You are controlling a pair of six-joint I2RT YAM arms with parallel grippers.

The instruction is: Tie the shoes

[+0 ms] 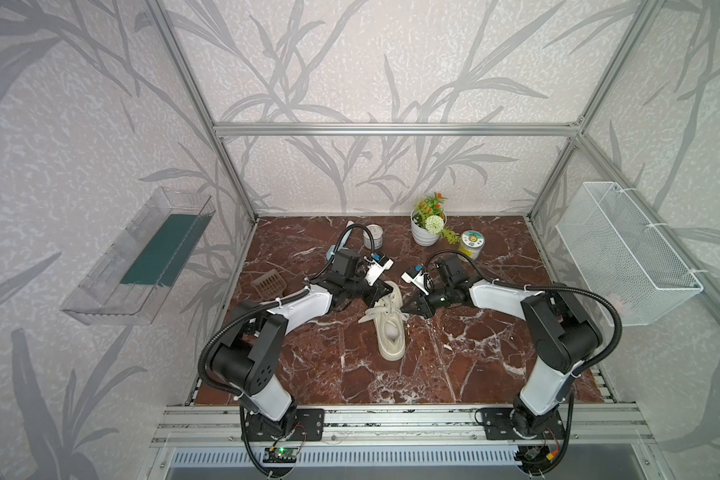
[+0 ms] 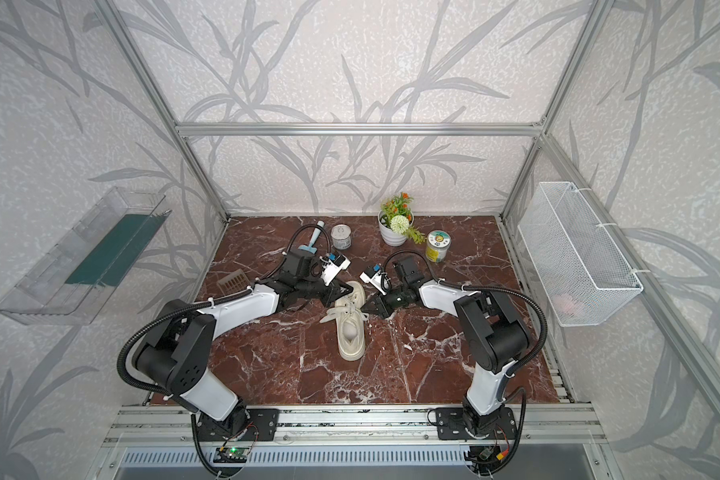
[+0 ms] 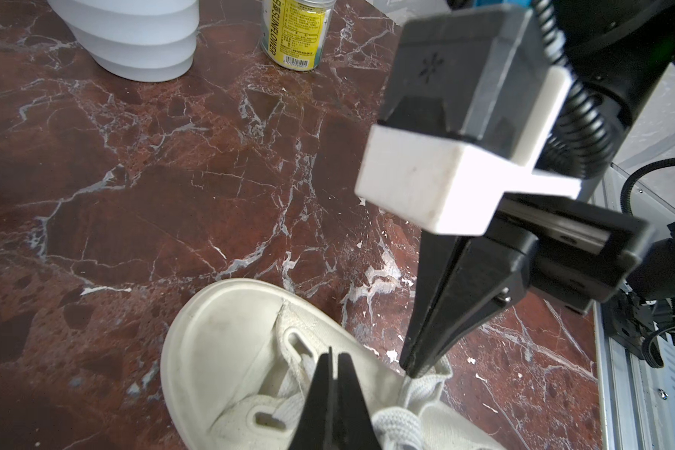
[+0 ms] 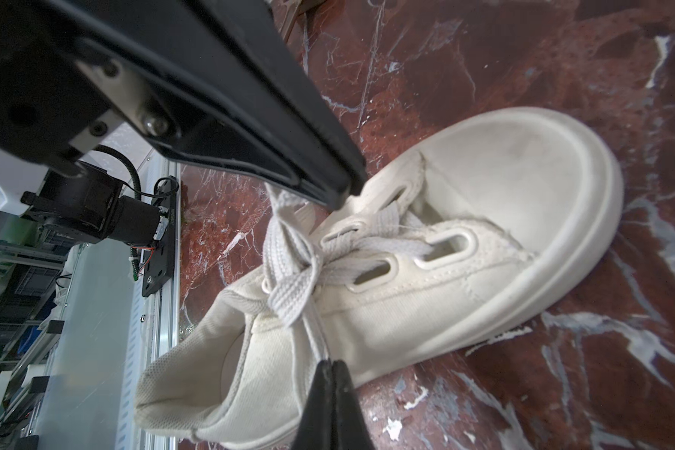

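The cream sneaker (image 1: 387,328) lies mid-desk (image 1: 474,353), toe towards the back wall, between the two arms. The left pincer (image 4: 345,191) is clamped on one strand of the laces (image 4: 289,233) and the right pincer (image 4: 333,368) on another, both strands running out of a crossed knot (image 4: 303,272) over the tongue. This looks like the tightening step; next, the pincers should draw apart evenly, without dragging the sneaker
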